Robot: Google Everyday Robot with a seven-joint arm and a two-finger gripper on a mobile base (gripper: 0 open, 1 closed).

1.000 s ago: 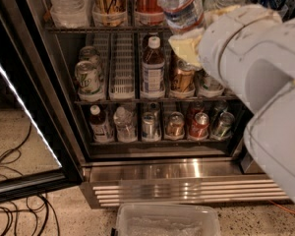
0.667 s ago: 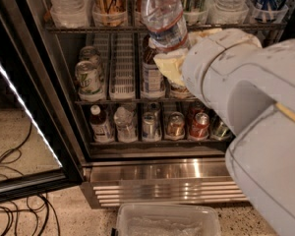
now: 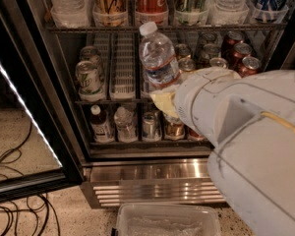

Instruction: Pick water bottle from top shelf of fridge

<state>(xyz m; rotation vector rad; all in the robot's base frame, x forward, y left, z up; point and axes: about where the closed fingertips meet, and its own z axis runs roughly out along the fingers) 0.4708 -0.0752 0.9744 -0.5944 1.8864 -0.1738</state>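
The water bottle (image 3: 158, 59) is clear ribbed plastic with a white cap and a blue-and-white label. It is held tilted left in front of the middle rack of the fridge (image 3: 152, 173), below the top shelf (image 3: 162, 28). My gripper (image 3: 165, 100) is shut on the water bottle's lower end; its yellowish fingers (image 3: 163, 102) show under the label. My bulky white arm fills the right and lower right of the view. The top shelf holds bottles and cans in clear lane cups.
The black-framed glass door (image 3: 19, 132) stands open at left, with cables (image 3: 19, 205) on the floor beside it. Cans and small bottles fill the lower racks. A steel grille (image 3: 152, 191) runs along the base. A clear plastic bin (image 3: 167, 222) sits on the floor in front.
The bottle, held in my gripper, has come down and leftward from the top shelf and tilted further. My arm has swung in and now covers more of the right side.
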